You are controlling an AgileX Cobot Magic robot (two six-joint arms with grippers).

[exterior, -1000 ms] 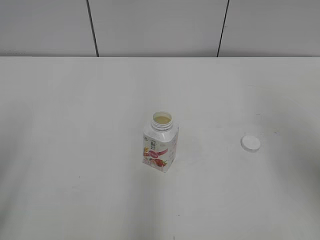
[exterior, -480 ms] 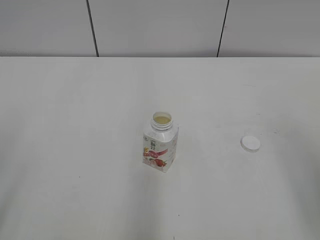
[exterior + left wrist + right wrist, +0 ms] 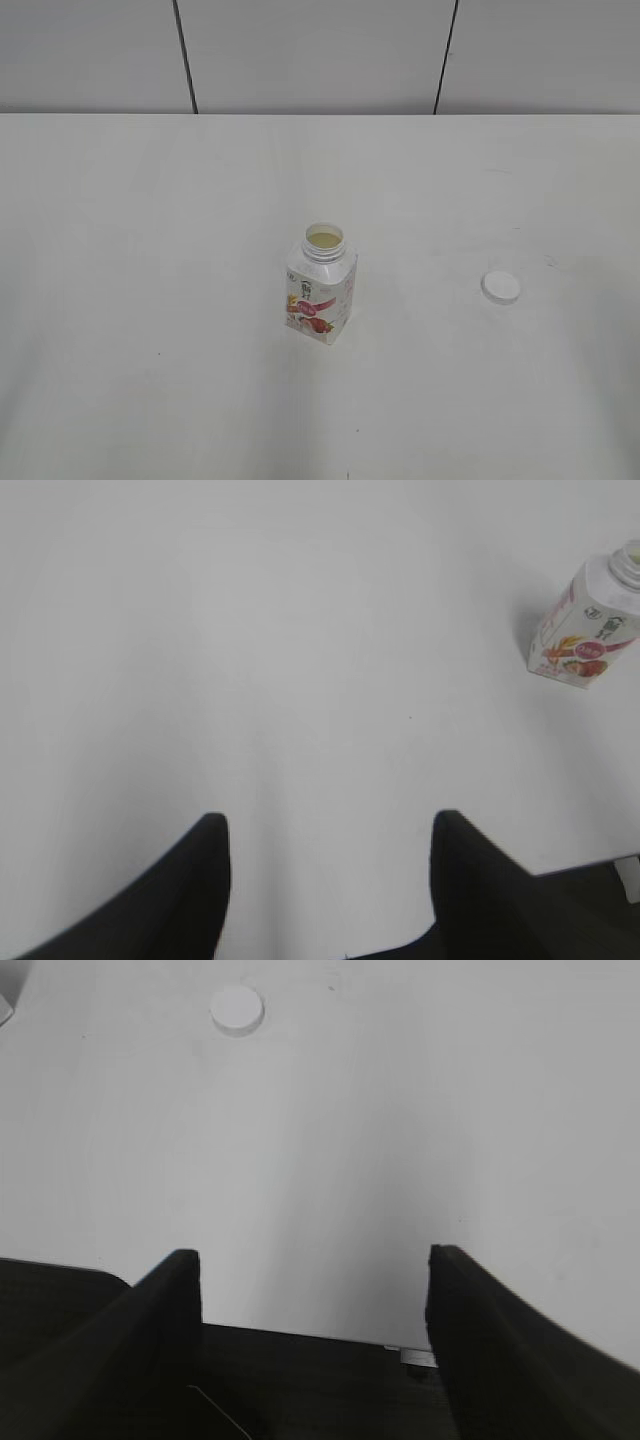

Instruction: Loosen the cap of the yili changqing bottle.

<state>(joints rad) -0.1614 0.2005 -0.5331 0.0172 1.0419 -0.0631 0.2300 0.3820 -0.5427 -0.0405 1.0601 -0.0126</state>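
The yili changqing bottle (image 3: pixel 321 291) stands upright mid-table with its neck open and pale liquid showing inside. It also shows at the upper right of the left wrist view (image 3: pixel 588 630). The white cap (image 3: pixel 501 287) lies flat on the table to the bottle's right, apart from it. It also shows in the right wrist view (image 3: pixel 237 1009). My left gripper (image 3: pixel 325 825) is open and empty, well away from the bottle. My right gripper (image 3: pixel 313 1258) is open and empty, over the table's front edge, far from the cap. Neither gripper shows in the exterior view.
The white table (image 3: pixel 150 230) runs back to a grey panelled wall (image 3: pixel 320 55). Its front edge shows in the right wrist view (image 3: pixel 300 1332) with dark space below.
The bottle and cap stay put. Faint shadows at the sides of the table have faded.
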